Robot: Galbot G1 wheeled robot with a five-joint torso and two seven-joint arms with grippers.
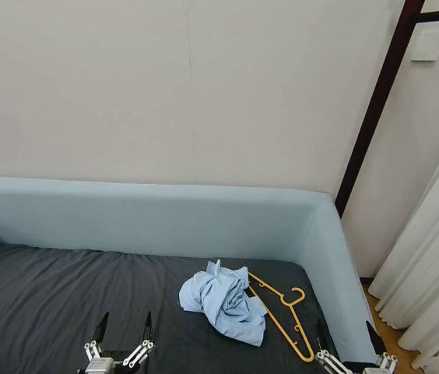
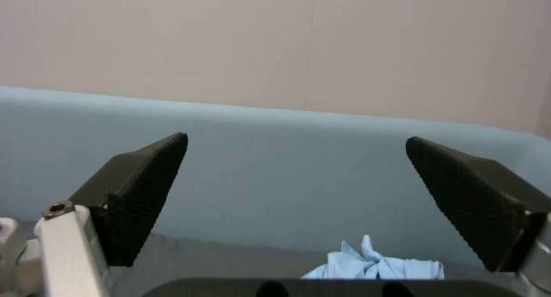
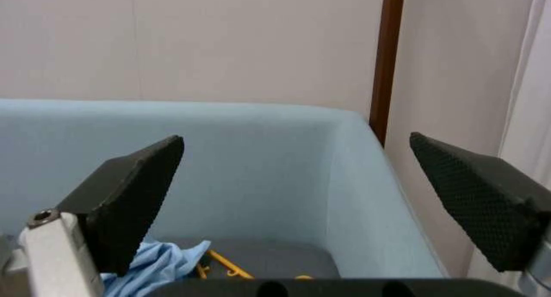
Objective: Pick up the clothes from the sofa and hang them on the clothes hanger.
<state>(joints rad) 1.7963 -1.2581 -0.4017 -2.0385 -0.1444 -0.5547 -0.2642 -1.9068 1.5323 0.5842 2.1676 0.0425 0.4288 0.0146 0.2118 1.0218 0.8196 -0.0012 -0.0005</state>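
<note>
The sofa back (image 1: 165, 218) is covered in pale blue cloth, matt and smooth, pulled tight over its padding. The seat (image 1: 40, 304) has a dark grey fabric, also matt, with faint creases. The clothes (image 1: 223, 300) lying on it are thin light blue cloth, soft and crumpled into folds. The hanger (image 1: 282, 315) looks like smooth orange-yellow plastic. On the left end effector (image 1: 126, 318) the pads (image 2: 465, 194) are matt black with a fine dimpled grain, rubbery looking, fixed to silvery metal brackets (image 2: 64, 258). The right end effector (image 1: 344, 327) has the same finish. The wall (image 1: 165, 86) is pale and matt. The door frame (image 1: 375, 109) is dark wood with a slight sheen. The curtain (image 1: 437, 257) is white cloth in soft pleats.
</note>
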